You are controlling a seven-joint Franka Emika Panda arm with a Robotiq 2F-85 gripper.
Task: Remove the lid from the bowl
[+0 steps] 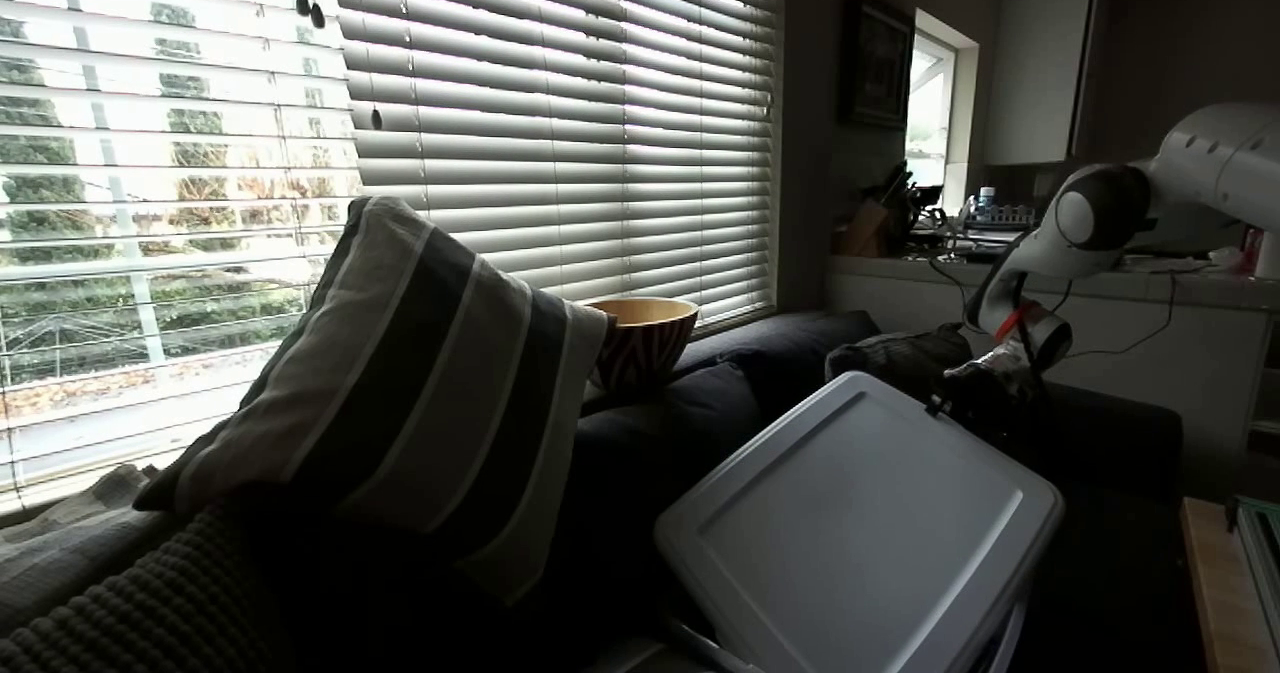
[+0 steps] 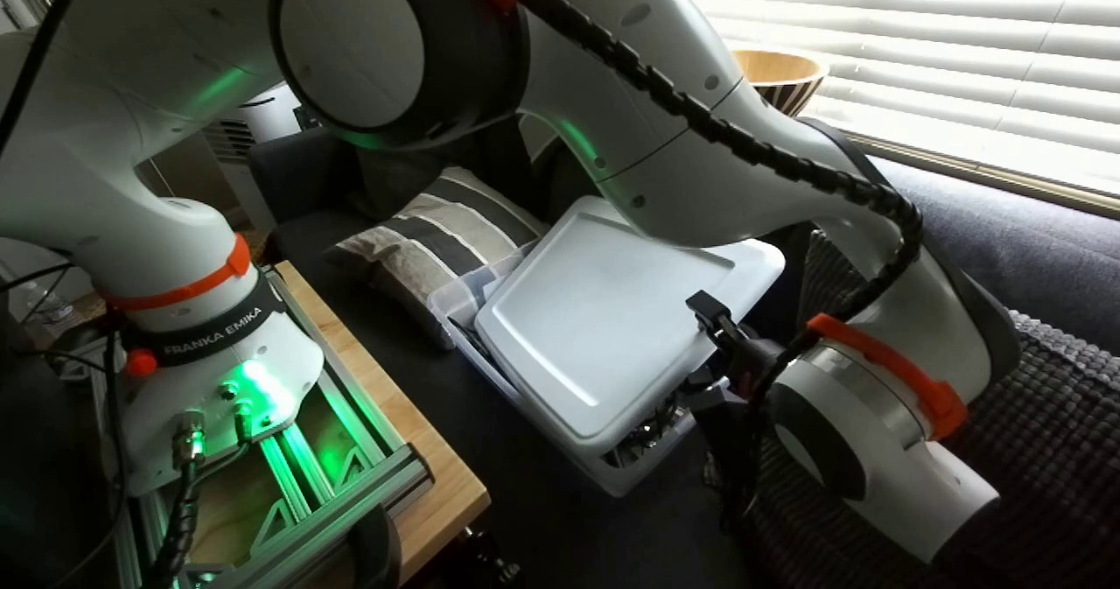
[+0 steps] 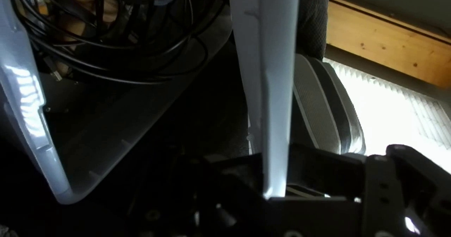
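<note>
The white-grey lid [image 1: 870,523] is tilted steeply over the bin-like bowl [image 2: 626,475]. The lid also shows in an exterior view [image 2: 612,309], with its gripper-side edge raised above the bowl's rim. My gripper [image 2: 702,342] has one finger on each side of that edge, and it also shows in an exterior view [image 1: 938,405]. In the wrist view the lid's edge [image 3: 275,99] runs between the dark fingers [image 3: 275,170], which appear to touch it on both faces. The bowl's pale rim [image 3: 28,99] and dark inside show at left, with cables inside. The lid's far edge stays at the bowl.
The bowl stands on a dark sofa. Striped pillows [image 1: 440,373] [image 2: 455,221] lie nearby. A wooden round vessel [image 1: 645,348] stands on the sofa back by the window blinds, also in an exterior view [image 2: 783,77]. The robot's wooden base table [image 2: 455,493] stands beside the sofa.
</note>
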